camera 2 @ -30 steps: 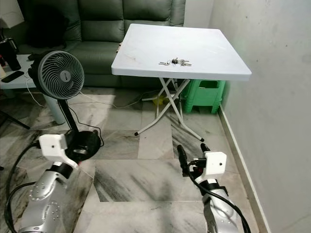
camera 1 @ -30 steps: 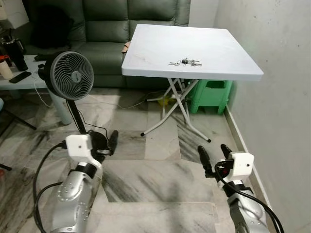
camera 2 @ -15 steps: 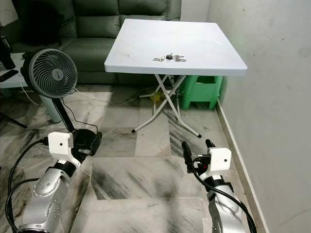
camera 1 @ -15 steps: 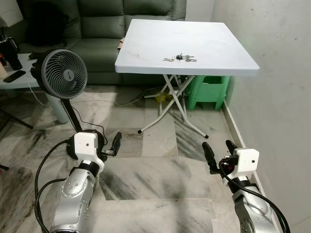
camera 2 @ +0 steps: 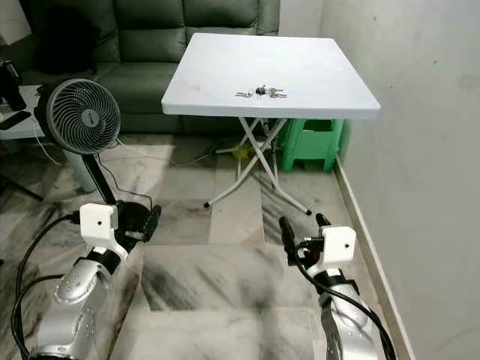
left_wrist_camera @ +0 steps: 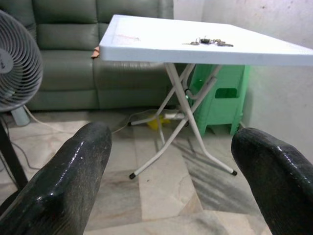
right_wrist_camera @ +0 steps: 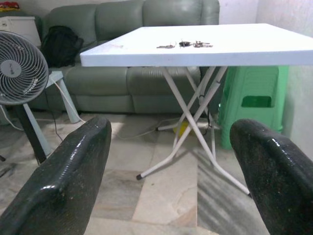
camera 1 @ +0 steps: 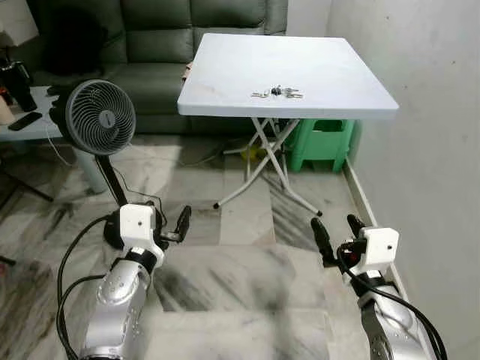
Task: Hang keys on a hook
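The keys (camera 1: 277, 92) lie in a loose bunch on the white folding table (camera 1: 225, 82), toward its near edge and about midway along it; nothing touches them; no hook can be made out. Under the table, on the far right against the wall (camera 1: 420, 112), stands a green plastic stool (camera 1: 322, 142), partly behind the table's crossed white legs (camera 1: 270, 161); whether anything is in it cannot be told.

The left gripper (left_wrist_camera: 166, 181) is held a little above the height of the table top, near and left, well apart from the table, its two black fingers (left_wrist_camera: 63, 181) spread wide with nothing between them; the right gripper (right_wrist_camera: 171, 166) is held at a like height on the near right, close to the wall, its fingers (right_wrist_camera: 68, 171) likewise spread wide and empty; both point toward the table.

The floor (camera 1: 240, 270) is grey-veined marble tile; a grey standing fan (camera 1: 100, 118) stands on the left, its black base beside the left arm, a cord trailing from it; behind it a dark green sofa (camera 1: 157, 45) runs along the far side, with a black bag (right_wrist_camera: 61, 46) on its left end; a low side table (camera 1: 30, 127) at the far left carries a phone (camera 1: 28, 120) and a dark cup (camera 1: 21, 84).
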Controlling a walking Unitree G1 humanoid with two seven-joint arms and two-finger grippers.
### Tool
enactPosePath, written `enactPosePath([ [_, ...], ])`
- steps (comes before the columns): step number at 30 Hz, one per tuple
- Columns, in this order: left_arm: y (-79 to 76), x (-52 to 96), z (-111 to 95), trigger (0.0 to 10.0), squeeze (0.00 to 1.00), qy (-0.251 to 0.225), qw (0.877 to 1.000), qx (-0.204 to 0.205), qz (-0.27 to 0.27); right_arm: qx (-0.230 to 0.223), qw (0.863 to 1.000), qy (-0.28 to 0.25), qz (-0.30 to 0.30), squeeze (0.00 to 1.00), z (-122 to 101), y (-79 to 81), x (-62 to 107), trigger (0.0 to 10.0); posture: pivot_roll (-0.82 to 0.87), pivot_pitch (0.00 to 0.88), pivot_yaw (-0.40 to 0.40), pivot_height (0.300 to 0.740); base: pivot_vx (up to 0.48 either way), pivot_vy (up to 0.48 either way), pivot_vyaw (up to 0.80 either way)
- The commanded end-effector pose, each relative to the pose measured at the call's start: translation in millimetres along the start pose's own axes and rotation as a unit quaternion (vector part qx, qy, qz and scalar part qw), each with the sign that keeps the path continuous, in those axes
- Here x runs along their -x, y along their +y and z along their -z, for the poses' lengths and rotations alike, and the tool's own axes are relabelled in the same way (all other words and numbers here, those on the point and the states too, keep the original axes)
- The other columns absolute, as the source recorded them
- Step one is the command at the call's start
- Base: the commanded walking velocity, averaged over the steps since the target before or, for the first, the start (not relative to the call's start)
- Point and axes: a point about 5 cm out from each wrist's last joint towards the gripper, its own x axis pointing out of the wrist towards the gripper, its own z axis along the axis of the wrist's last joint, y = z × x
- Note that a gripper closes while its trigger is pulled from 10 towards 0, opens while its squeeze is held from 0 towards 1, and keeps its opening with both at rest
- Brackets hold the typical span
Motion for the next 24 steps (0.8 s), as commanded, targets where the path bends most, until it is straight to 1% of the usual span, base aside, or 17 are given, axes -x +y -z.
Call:
enactPosePath([
  [1,0.5,-2.6,-4.1,10.0,0.0,-0.002,1.0,-0.009,0.006,0.0,1.0,-0.005,-0.007,0.0,-2.4,1.8,-3.1,10.0,0.0,0.0,0.003,0.74,0.398,0.0,0.0],
  [15,0.0,-2.0,-4.6,10.0,0.0,-0.002,1.0,-0.022,0.008,0.0,1.0,-0.004,-0.016,0.0,-1.2,4.3,-3.6,10.0,0.01,0.0,0.001,0.74,0.391,0.0,0.0],
  [24,-1.1,-0.7,-3.4,10.0,0.0,0.0,1.0,-0.023,0.011,0.002,1.0,-0.001,-0.021,0.0,-0.2,4.5,-2.9,10.0,0.01,0.0,0.001,0.74,0.39,0.0,0.0],
])
